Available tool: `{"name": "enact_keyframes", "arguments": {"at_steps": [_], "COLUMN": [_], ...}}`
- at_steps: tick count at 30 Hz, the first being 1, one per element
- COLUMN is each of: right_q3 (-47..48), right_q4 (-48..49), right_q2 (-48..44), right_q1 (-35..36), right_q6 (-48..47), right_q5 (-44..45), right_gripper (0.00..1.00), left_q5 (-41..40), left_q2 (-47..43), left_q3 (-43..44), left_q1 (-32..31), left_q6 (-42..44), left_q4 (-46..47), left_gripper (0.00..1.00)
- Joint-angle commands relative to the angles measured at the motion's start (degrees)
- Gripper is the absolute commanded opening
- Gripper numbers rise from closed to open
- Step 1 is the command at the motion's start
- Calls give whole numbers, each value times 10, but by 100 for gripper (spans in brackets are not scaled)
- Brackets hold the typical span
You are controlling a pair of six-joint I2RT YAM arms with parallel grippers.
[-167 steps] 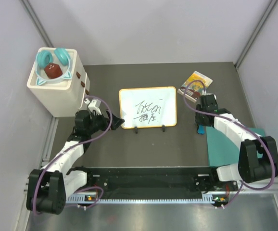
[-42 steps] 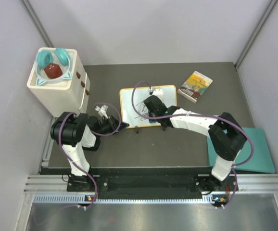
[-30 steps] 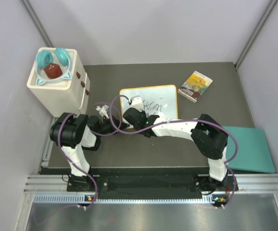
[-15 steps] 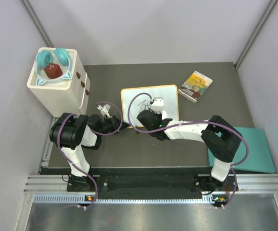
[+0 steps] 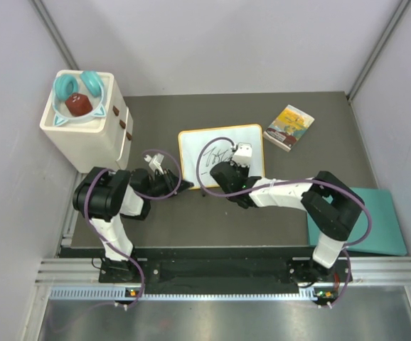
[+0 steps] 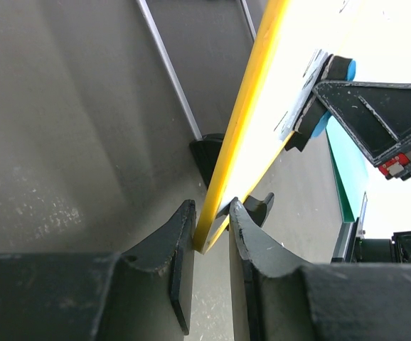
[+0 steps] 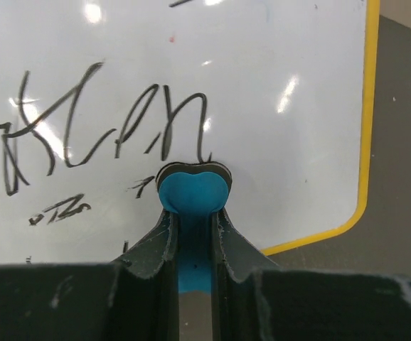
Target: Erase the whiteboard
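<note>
**A:** Left side first, jaws?

**B:** The left gripper (image 6: 209,227) has its jaws all but closed, pinching the yellow frame of the whiteboard (image 6: 252,99) at its lower left corner. A black foot (image 6: 205,153) sits just beside the pinch, resting on the counter (image 5: 191,106).

**A:** Right?

**B:** The right gripper (image 7: 193,213) has its jaws clamped tight on a blue eraser (image 7: 193,188). The eraser tip is pressed to the whiteboard face, directly under the black scribbles (image 7: 84,121), near the board's lower right corner.

**A:** View differences?

**B:** The right wrist view alone shows the eraser meeting the board, with the strokes legible. The left wrist view alone shows the pinch on the frame, and it catches the eraser side-on against the face. From the top, the arm covers the eraser. The top view shows the surroundings:
- a teal mat (image 5: 365,220) right of the whiteboard, on the near side
- a white box (image 5: 84,138) left of it, with teal headphones (image 5: 77,85) on top
- a yellow book (image 5: 289,127) just off its far right corner
</note>
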Motion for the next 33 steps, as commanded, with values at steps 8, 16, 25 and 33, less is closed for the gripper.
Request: {"name": "enact_keyframes", "arguments": {"at_steps": [8,16,25,33], "right_q3": [74,103,67,29], "right_q4": [156,129,34,60], "right_q2": [61,76,39,7], "right_q1": [62,55,-30,-56], "right_q6": [-148,-164,-86,-98], "right_q5": [-53,-62,-12,-21], "right_gripper": [0,0,0,0], "left_q5": [-70,-79,-91,-112], "left_q2": [-5,-10,-9,-16], "left_q3": [17,27,28,31], "left_q1": [-9,-16,-16,-16], "left_q6": [54,68,64,59], "left_q4": [-91,-121,-131,-156], "left_gripper": [0,0,0,0]}}
